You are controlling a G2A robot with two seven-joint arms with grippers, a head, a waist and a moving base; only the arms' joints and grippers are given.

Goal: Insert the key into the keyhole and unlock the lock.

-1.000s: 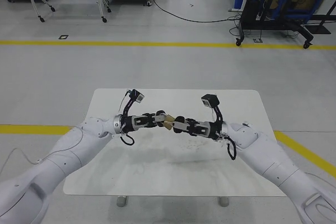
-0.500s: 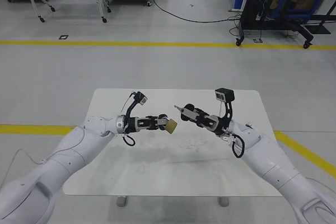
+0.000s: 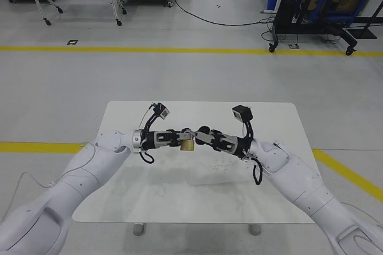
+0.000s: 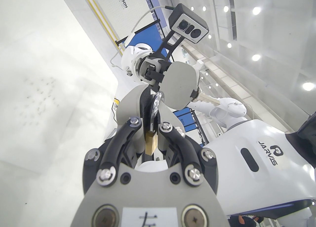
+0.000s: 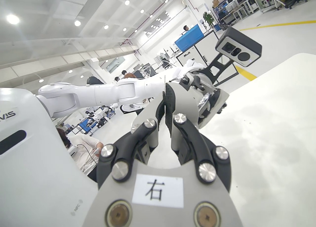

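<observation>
centrally above the worktop [image 3: 179, 191], the left gripper [image 4: 150, 114] is clamped on the shackle [image 4: 156, 101] of a brass padlock [image 4: 151, 142]. the padlock's keyhole cannot be made out. the right gripper [image 5: 164, 104] is pressed together on a silver key [image 4: 207, 99], most of it hidden inside the grasp, with only the blade jutting out. whether key and padlock touch is hard to tell. half a second earlier the two grippers stood well apart; now they meet tip to tip.
</observation>
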